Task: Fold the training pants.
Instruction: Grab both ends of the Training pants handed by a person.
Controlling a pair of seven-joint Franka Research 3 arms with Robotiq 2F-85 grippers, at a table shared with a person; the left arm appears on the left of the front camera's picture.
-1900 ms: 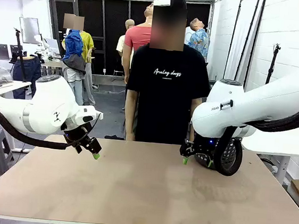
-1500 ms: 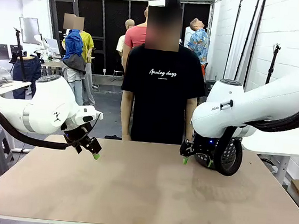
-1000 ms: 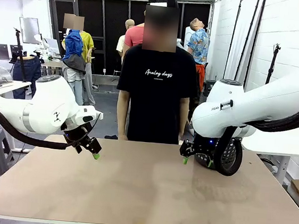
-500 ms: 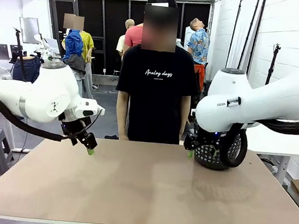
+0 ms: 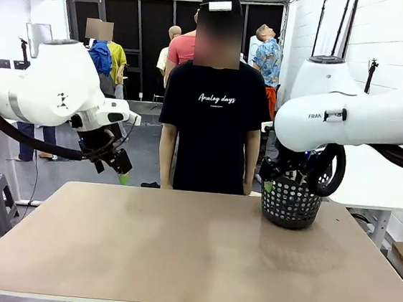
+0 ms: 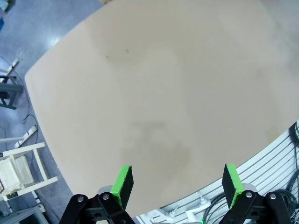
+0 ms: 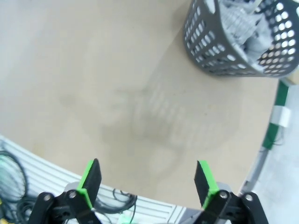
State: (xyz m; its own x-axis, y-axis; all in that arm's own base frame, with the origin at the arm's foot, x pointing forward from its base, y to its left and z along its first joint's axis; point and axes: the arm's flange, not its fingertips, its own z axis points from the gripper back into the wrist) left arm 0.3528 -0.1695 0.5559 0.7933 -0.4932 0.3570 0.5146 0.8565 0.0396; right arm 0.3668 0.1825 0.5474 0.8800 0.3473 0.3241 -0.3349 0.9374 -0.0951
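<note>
Training pants (image 7: pixel 239 22) lie all bunched up inside the black basket (image 7: pixel 219 52). They are a soft grey lump, so I cannot tell which way they point or where their long side runs.

The left pincer (image 6: pixel 177 181) is spread wide with nothing between its green pads. It hangs in the air over the left side of the desk (image 6: pixel 163 93). The right pincer (image 7: pixel 147 178) is spread wide too and holds nothing. It hangs over the desk just beside the basket.

The basket stands on the desk's far right part. The desk top is plain light brown. A person (image 5: pixel 206 123) in a black shirt stands at the far edge. Behind are dark panels, a white wall (image 5: pixel 389 48) on the right and a grey floor.
</note>
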